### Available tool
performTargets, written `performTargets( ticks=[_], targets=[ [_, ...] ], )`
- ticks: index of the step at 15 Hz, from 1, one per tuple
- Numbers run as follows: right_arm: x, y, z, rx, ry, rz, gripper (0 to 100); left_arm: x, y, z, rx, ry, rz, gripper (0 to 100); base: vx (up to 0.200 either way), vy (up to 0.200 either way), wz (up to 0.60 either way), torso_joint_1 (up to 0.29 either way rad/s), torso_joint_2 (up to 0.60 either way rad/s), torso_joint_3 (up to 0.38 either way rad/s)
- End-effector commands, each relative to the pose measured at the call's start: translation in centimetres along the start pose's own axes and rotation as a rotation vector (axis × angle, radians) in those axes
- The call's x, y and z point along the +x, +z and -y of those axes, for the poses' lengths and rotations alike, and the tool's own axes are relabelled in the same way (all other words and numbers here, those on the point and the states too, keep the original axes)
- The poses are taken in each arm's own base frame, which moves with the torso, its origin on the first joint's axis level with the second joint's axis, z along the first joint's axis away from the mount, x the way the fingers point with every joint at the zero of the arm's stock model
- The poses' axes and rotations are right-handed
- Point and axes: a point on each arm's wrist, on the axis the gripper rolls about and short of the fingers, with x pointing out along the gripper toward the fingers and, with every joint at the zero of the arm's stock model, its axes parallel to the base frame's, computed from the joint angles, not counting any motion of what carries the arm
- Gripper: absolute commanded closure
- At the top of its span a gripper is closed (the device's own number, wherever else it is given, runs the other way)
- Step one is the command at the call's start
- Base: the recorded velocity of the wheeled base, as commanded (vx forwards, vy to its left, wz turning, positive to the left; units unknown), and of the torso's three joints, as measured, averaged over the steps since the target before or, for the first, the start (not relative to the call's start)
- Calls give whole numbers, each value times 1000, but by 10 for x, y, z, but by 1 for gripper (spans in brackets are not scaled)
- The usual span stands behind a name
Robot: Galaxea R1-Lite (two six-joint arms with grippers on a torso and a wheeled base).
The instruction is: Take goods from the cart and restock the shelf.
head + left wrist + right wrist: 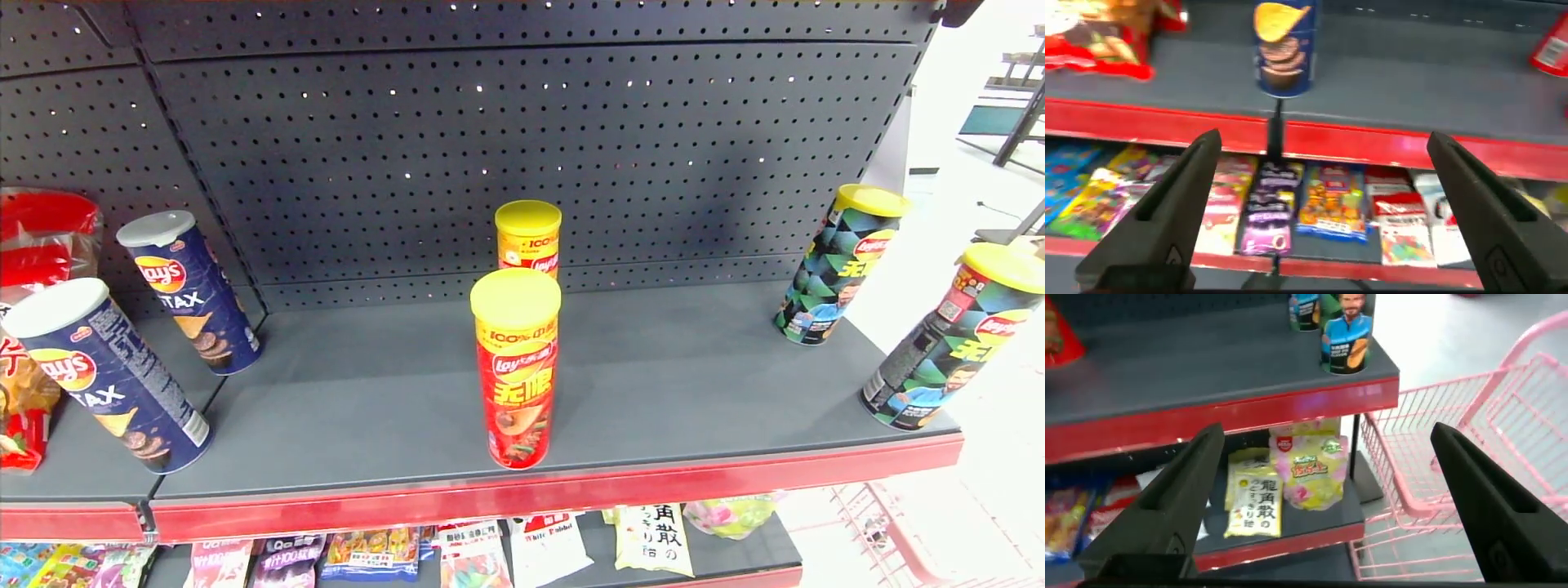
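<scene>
Two things: note the left gripper [1323, 220] and right gripper [1327, 506] spread wide and empty before the shelf [653, 384], then turn toward the pink cart [1413, 449] standing low beside the shelf's right end, verify goods inside (not discernible here) and grasp one mid-body, upright.

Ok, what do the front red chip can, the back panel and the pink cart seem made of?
Red chip can: likely glossy printed cardboard tube with yellow plastic lid. Back panel: probably matte dark metal, given its punched holes. Pink cart: coated wire grid, apparently.
</scene>
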Motion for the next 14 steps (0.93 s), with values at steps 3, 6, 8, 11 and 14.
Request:
performTargets(
  ticks=[3, 6, 8, 11, 14],
  targets=[
    [3, -9, -2, 9, 97, -7, 0, -2, -2, 2, 4, 93, 35, 0, 0, 0, 0, 0, 0, 0],
    [3, -10, -2, 2, 68, -8, 0, -2, -6, 5, 78, -60, -7, 0, 0, 0, 0, 0, 0, 0],
    [3, -10, -2, 2, 66, -8, 0, -4, -6, 4, 107, -153, 14, 0, 0, 0, 0, 0, 0, 0],
    [3, -10, -2, 3, 63, -8, 0, -6, -6, 4, 103, -147, 45, 0, 0, 0, 0, 0, 0, 0],
    [3, -10, -2, 3, 65, -8, 0, -7, -7, 4, 100, -145, 60, 0, 0, 0, 0, 0, 0, 0]
  ],
)
